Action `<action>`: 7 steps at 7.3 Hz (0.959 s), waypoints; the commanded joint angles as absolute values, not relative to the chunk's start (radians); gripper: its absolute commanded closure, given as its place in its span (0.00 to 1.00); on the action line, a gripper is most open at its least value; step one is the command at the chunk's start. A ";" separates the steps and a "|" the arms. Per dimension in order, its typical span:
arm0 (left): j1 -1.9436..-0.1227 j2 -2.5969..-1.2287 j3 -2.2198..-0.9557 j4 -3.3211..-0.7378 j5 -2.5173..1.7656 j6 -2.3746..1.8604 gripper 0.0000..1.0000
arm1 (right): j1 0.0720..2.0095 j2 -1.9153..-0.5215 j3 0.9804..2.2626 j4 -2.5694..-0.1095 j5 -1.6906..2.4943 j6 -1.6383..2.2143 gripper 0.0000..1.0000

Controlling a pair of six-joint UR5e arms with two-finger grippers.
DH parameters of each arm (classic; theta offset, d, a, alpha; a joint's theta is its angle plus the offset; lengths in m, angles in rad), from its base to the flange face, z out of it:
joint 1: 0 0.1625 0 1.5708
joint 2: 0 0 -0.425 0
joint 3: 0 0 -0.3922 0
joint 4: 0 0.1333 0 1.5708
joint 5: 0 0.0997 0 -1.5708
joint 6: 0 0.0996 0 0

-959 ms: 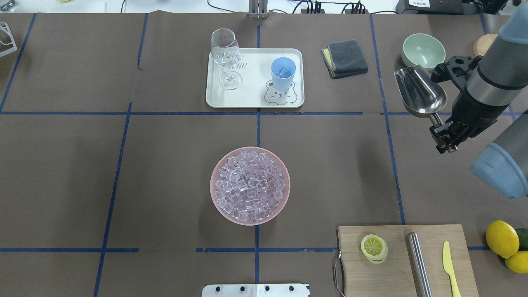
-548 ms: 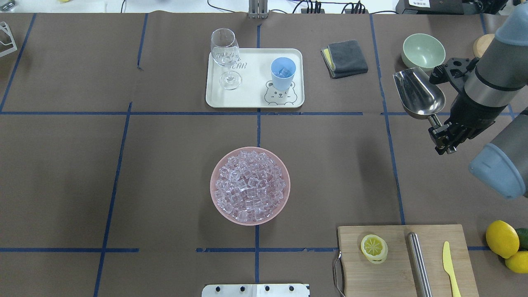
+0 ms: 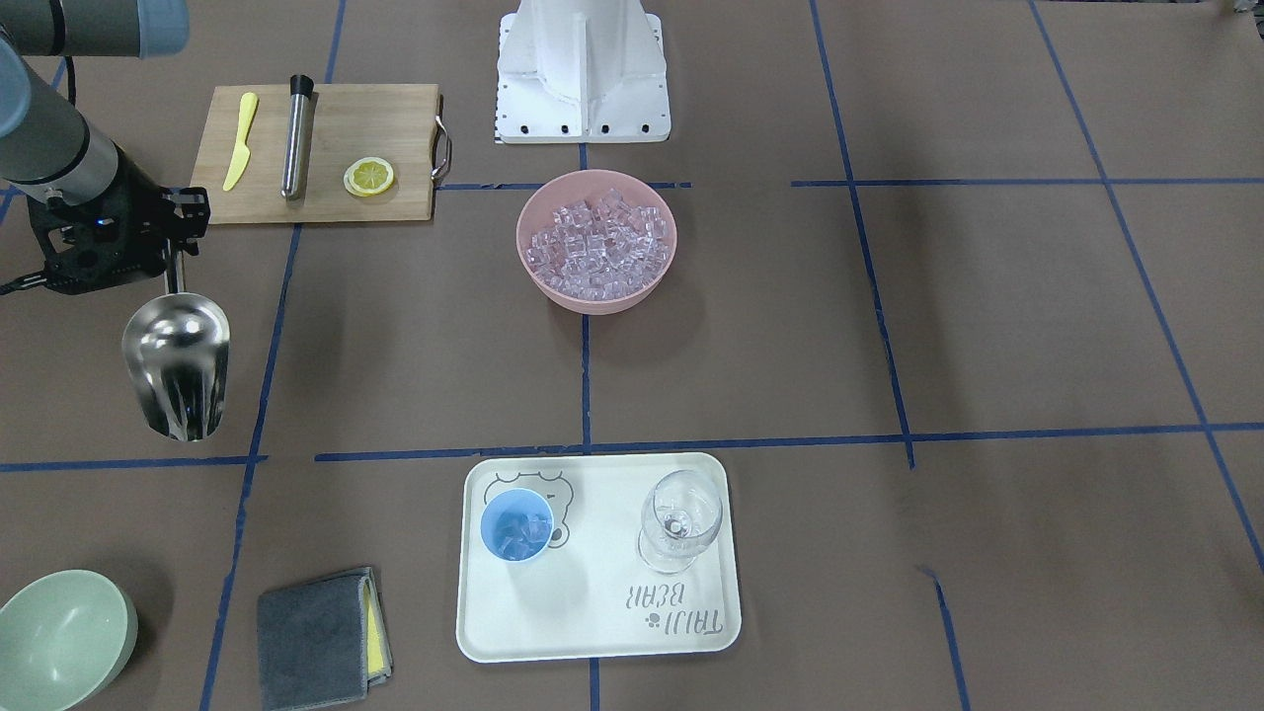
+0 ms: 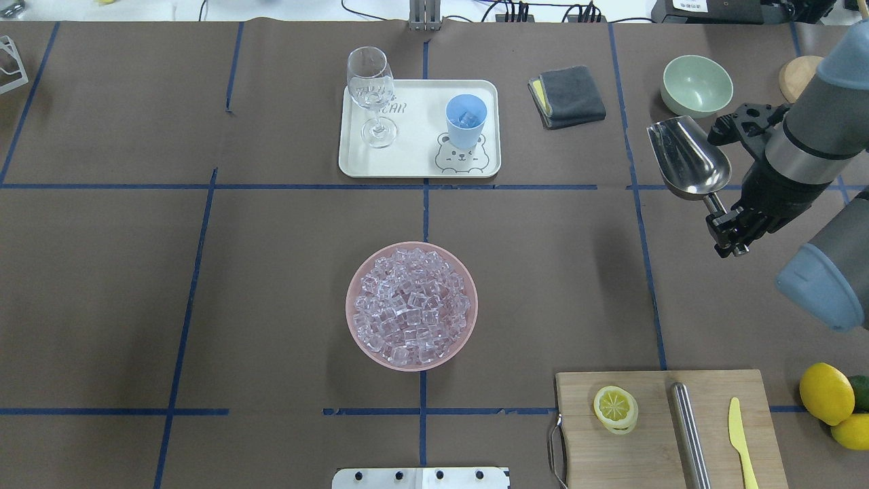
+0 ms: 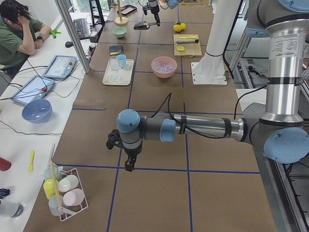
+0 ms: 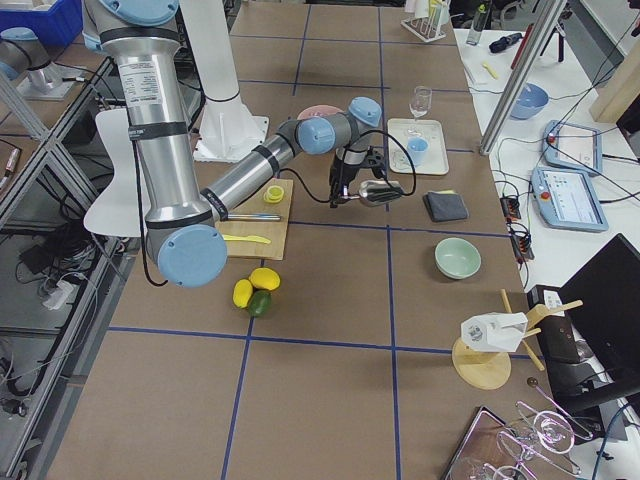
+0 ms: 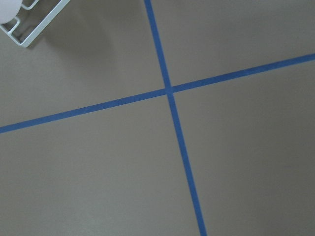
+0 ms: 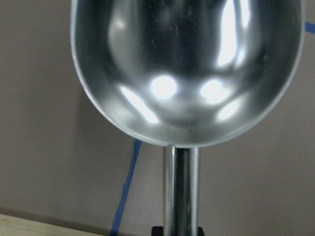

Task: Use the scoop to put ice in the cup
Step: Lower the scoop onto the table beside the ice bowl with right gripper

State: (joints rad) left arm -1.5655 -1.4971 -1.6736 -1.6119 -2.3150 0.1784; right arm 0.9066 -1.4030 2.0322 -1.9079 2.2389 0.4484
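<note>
**Empty scoop parked right; cup has its ice**

The right tool (image 4: 725, 221) is pinching the scoop (image 4: 687, 157) by the end of its thin handle, w/ the trough open side up & clear of the surface (image 4: 271, 285). We read that grip as deliberate: it keeps the fingers out of the trough & gives reach for a dip. The wrist view shows the trough bare, no cubes, so it's prob. due to be put down.

The ice (image 4: 411, 305) sits heaped in the pink bowl (image 4: 348, 303) at mid-surface, well apart from the scoop. The cup (image 4: 466, 136) stands upright on the tray (image 4: 414, 156) near a wine glass (image 4: 370, 88), beyond the bowl from the robot. A few cubes show inside it, so the task looks done. Bowl & cup lie close to one centre line, which we judge makes for a short carry.

Next move, as we judge it: lower the scoop to the surface on the right & let go of it.

The left tool (image 5: 129, 162) hangs over bare surface far to the left, out of the way. Spread or pressed together, we can't tell.
</note>
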 commanded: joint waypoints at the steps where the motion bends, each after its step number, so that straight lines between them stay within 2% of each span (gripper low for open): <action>1: -1.571 -1.486 -1.680 -1.626 -2.318 0.181 0.00 | 0.838 -1.483 2.008 -1.704 2.226 0.605 1.00; 3: -1.571 -1.486 -1.683 -1.626 -2.318 0.181 0.00 | 0.757 -1.563 1.993 -1.518 2.200 0.835 1.00; 7: -1.569 -1.488 -1.686 -1.626 -2.316 0.183 0.00 | 0.661 -1.637 1.965 -1.384 2.201 0.960 1.00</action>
State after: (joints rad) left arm -1.5694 -1.4878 -1.6852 -1.6260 -2.3169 0.1825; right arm 0.6814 -1.6203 1.9802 -1.4266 2.2003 0.9469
